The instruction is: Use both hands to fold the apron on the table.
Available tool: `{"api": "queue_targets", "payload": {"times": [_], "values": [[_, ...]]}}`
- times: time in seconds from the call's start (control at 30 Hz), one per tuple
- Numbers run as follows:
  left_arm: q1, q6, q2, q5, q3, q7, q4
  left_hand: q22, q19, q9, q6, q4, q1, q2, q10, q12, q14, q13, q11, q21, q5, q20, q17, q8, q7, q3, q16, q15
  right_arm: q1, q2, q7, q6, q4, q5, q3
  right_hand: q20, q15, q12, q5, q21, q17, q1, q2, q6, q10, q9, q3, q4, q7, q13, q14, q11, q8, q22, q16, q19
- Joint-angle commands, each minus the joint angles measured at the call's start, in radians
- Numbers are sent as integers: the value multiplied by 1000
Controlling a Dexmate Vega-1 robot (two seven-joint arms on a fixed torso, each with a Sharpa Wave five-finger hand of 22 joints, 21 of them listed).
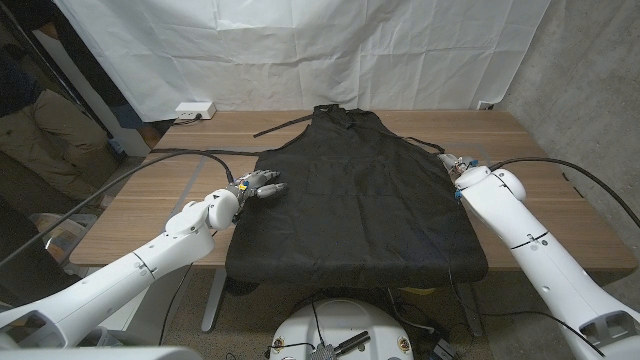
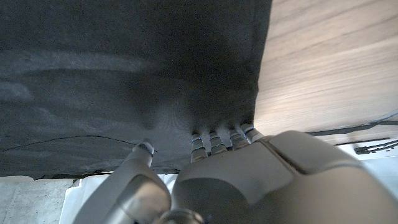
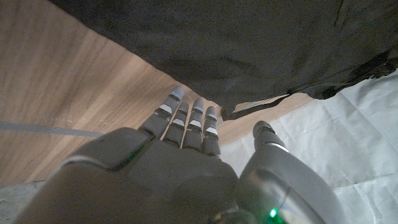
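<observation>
On wooden table point(image 1: 560, 215), black apron point(image 1: 360, 195), white backdrop point(image 1: 300, 50)

Wooden desk point(image 1: 560, 215) with a black apron point(image 1: 360, 195) spread flat across the middle, hem hanging over the near edge. A white power strip point(image 1: 195, 111) sits at the far-left corner.

Seen along its palm, the right hand point(image 3: 186, 168) reaches its fingers point(image 3: 180, 118) side by side over the wooden table point(image 3: 68, 81) toward the black apron point(image 3: 236, 43). Their tips lie just beside the apron's edge, at a notch where a narrow black strap point(image 3: 255, 106) runs off the cloth. The thumb point(image 3: 267, 140) stands apart from the fingers, past the table's edge, near the strap. The hand holds nothing. The apron lies spread on the table, lightly wrinkled. White sheeting point(image 3: 348, 130) hangs beyond the apron.
</observation>
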Motion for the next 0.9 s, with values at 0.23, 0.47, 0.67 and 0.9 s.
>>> {"api": "queue_targets", "payload": {"times": [0.23, 0.47, 0.67, 0.9], "values": [[-1, 3, -6, -3, 3, 4, 3, 6, -3, 3, -10, 3, 2, 2, -8, 3, -10, 5, -2, 2, 6, 1, 2, 3, 0, -3, 8, -57, 25, -3, 66, -4, 24, 26, 9, 30, 8, 22, -9, 28, 4, -22, 2, 86, 98, 2, 12, 5, 6, 6, 125, 2, 16, 4, 30, 97], [-2, -1, -8, -3, 2, 8, 3, 6, -3, 3, -11, 4, 1, 2, -8, 3, -11, 5, -3, 0, 7, 1, 2, 4, 1, -4, 8, -57, 34, -13, 78, -19, 22, 31, 3, 33, 9, 28, -11, 29, 5, -31, 1, 114, 128, 2, 12, 10, 10, 6, 156, 7, 21, 5, 34, 112], [-1, -2, -9, -5, 1, 10, 4, 6, -3, 3, -12, 4, 0, 3, -9, 3, -10, 5, -2, -1, 8, 0, 2, 4, 1, -4, 8, -57, 42, -18, 97, -24, 25, 44, 3, 54, 19, 22, -12, 45, 7, -46, -1, 131, 148, 2, 13, 17, 12, 6, 221, 5, 14, 7, 46, 177], [3, 2, -7, -3, 0, 12, -1, 6, -3, 3, -13, 4, -1, 4, -10, 3, -11, 5, -4, -3, 8, 0, 2, 4, 2, -5, 8, -57, 53, -20, 127, -28, 40, 74, 7, 70, 24, -2, -16, 51, 6, -35, -27, 97, 126, 2, 20, -6, 26, 8, 291, 17, -13, 9, 53, 221]]}}
